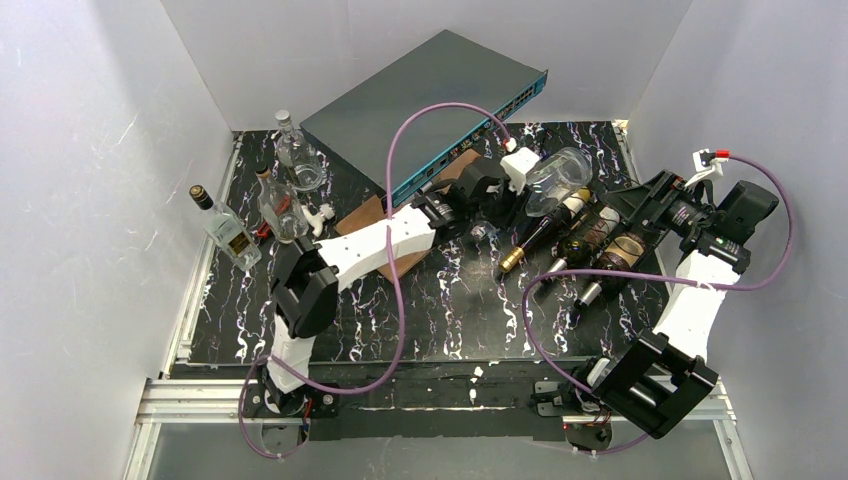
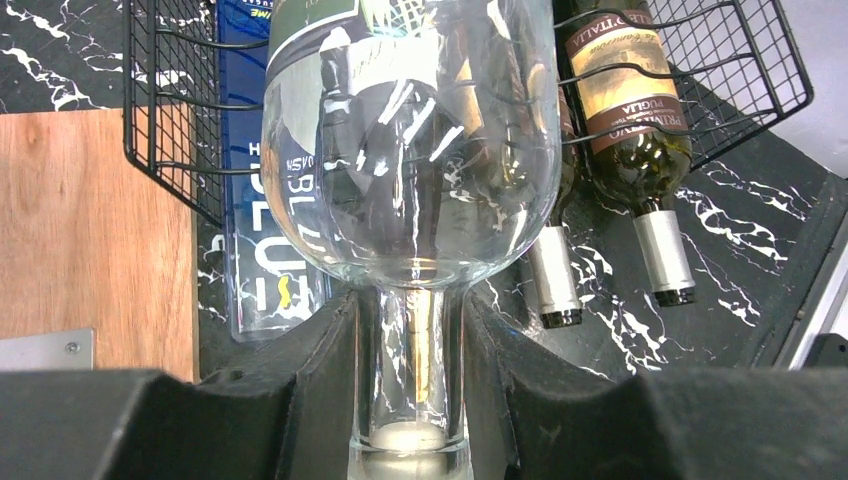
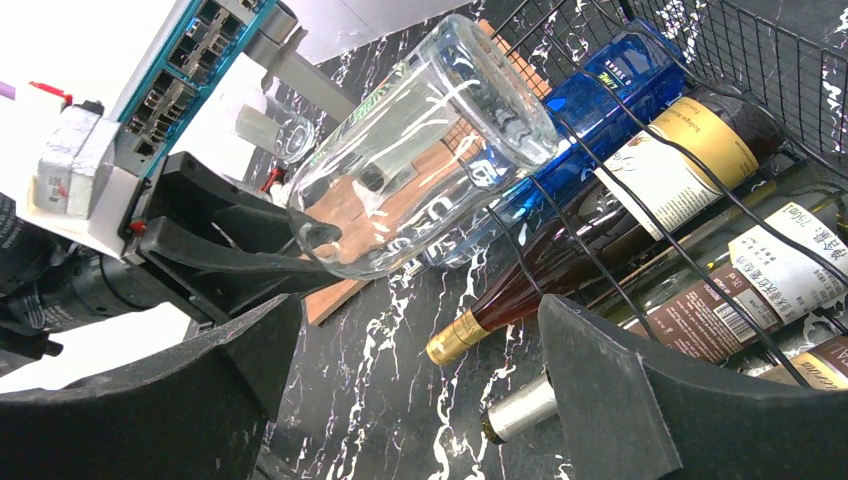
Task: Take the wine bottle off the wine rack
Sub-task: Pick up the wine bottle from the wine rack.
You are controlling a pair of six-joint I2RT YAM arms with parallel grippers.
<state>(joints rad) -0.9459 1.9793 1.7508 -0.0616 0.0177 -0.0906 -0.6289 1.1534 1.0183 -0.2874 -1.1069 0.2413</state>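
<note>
Spare bottles [image 1: 228, 230]: upright along the bench's left edge, out of the working area.
Network switch [image 1: 420, 100]: propped on a wooden board [image 2: 90, 230] at the far middle, not part of the job.
Left jaws: closed on the neck of the clear wine bottle [image 1: 558, 178], the narrow part giving a sure hold.
Wine bottle: tilted base-up above the left end of the wine rack [image 3: 775, 70], apparently free of the wires.
Wine rack: right half of the bench, other bottles lying inside.
Right jaws: wide open, empty, beside the rack, likely standing by.

We find the clear bottle [image 2: 410, 150] cut off at the top edge, the blue bottle [image 2: 245, 200] half hidden behind it.
</note>
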